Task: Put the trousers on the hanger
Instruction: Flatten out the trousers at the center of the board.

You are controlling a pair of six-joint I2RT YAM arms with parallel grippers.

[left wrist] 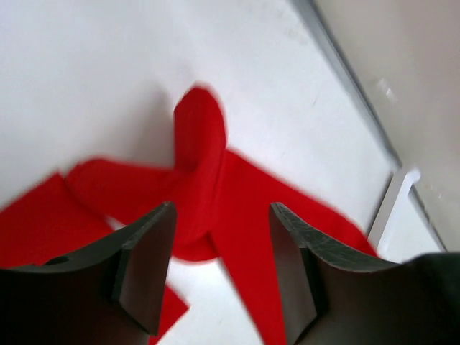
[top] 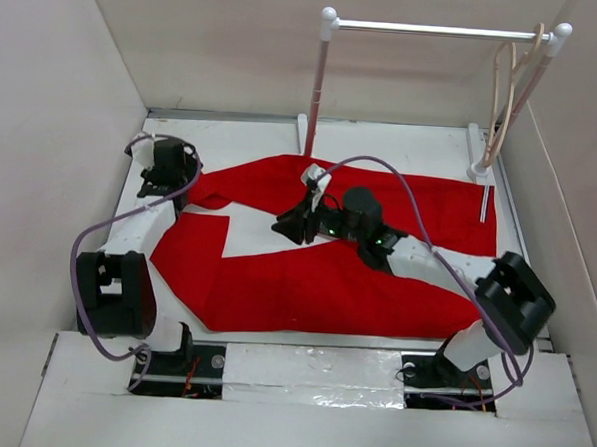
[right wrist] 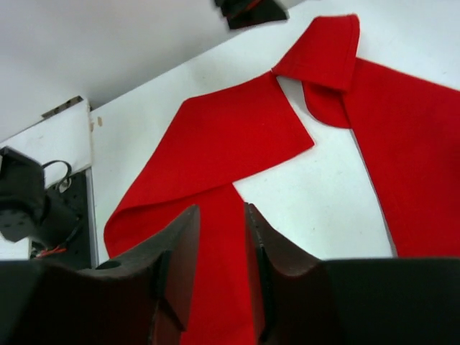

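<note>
At the far left, the left hand (top: 166,167) hovers over the corner of the trousers (top: 306,279) where the cloth bunches into a raised fold. In the left wrist view its fingers (left wrist: 147,266) are spread wide with nothing between them, and the fold sits just below the gap. The trousers lie flat on the white desk (top: 258,231), spanning most of its width, with a wedge of bare desk between the two legs.

At the centre, the right hand (top: 300,224) is poised over the bare wedge between the legs. Its jaws stand only narrowly apart, and no cloth appears to be caught in them.

The hanger (top: 501,114) hangs at the far right on the rail (top: 439,31), well apart from both hands.

The cloth looks thin, light and limp, so it will probably sag and slide off a thin bar. Pinching a doubled edge, such as the raised fold or the waist, should hold better than a single flat layer.
</note>
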